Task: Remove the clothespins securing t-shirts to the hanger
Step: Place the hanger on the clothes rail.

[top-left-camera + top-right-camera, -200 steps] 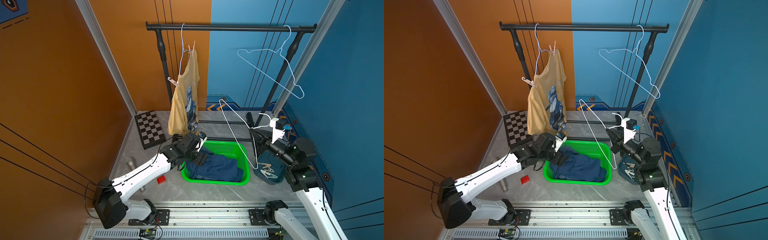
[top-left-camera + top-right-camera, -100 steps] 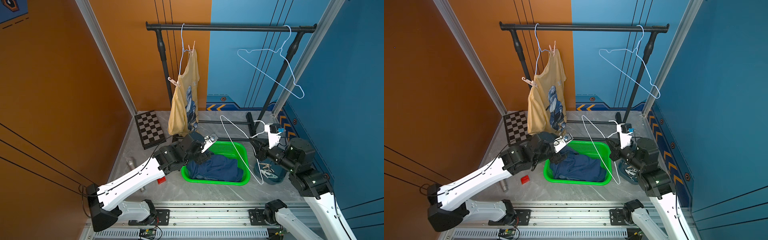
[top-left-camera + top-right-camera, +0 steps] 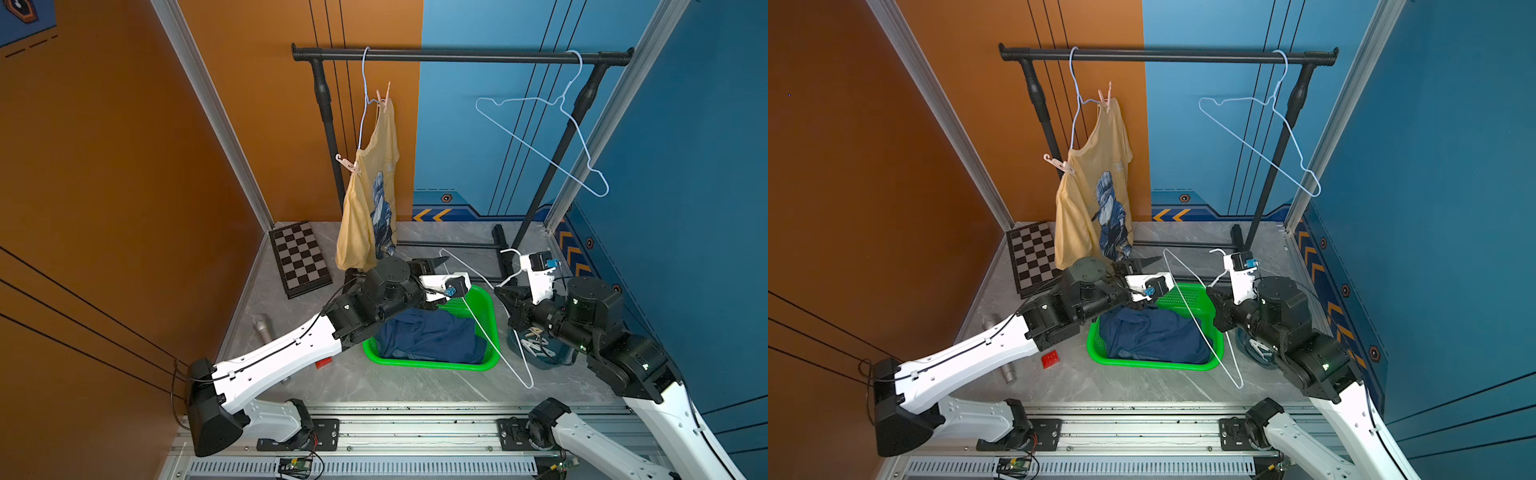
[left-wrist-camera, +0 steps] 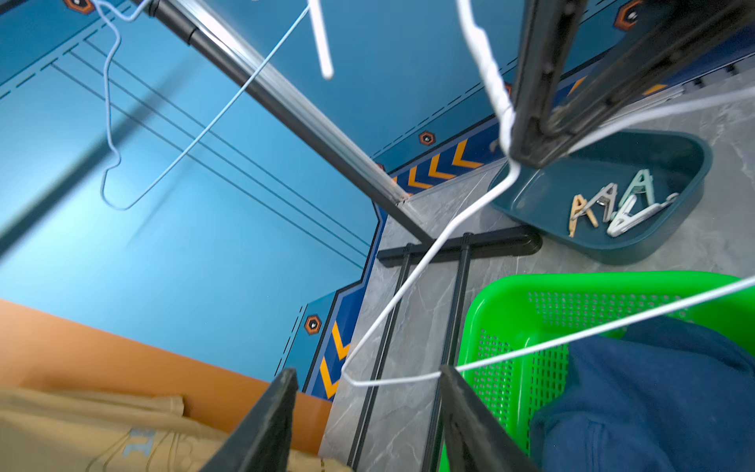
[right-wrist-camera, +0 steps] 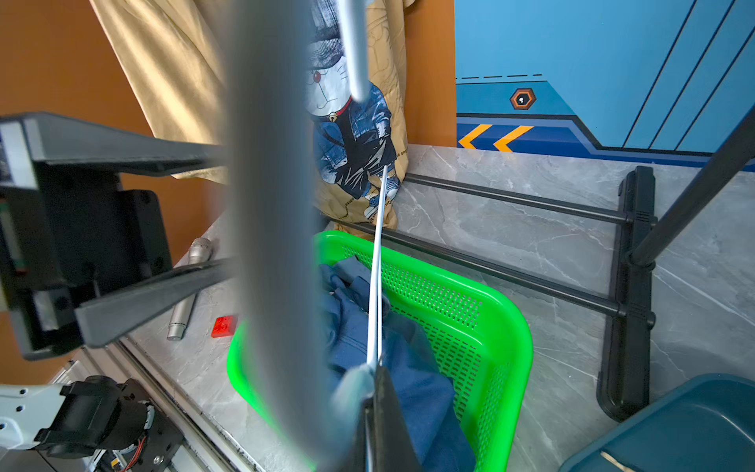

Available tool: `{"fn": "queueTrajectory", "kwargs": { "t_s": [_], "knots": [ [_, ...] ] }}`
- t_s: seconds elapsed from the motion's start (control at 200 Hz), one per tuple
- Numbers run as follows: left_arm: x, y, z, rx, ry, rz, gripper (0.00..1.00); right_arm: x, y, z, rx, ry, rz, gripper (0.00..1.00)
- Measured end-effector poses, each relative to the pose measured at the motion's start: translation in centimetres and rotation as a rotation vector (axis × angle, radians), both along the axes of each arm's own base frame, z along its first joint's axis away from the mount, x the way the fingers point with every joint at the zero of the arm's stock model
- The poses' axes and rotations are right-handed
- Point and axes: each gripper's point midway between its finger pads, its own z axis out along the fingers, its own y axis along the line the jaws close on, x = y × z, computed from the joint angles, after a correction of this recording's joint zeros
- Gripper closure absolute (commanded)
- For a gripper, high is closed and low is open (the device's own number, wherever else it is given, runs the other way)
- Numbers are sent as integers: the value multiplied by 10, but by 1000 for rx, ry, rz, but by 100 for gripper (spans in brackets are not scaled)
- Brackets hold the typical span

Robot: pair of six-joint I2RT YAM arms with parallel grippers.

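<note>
Thin white wire hanger (image 4: 400, 379), triangular, with rounded corners. Right gripper (image 4: 531, 157) clamped on its neck. Left gripper (image 4: 367, 370) jaws apart, straddling one corner.

Yellow t-shirt (image 3: 357, 224), blue print; green basket (image 3: 428, 365); white hanger (image 5: 375, 286); checkered board (image 3: 299, 257).
</note>
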Motion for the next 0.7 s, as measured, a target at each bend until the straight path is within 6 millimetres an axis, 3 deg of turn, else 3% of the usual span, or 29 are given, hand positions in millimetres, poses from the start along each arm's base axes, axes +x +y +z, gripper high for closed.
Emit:
{"fn": "queueTrajectory", "kwargs": {
  "t_s": [0.28, 0.701],
  "knots": [
    [-5, -32, -14, 8, 17, -121, 54, -3, 12, -4, -31, 21, 30, 100],
    [-5, -40, -21, 15, 31, -150, 60, -6, 25, -2, -58, 13, 63, 100]
  ]
}}
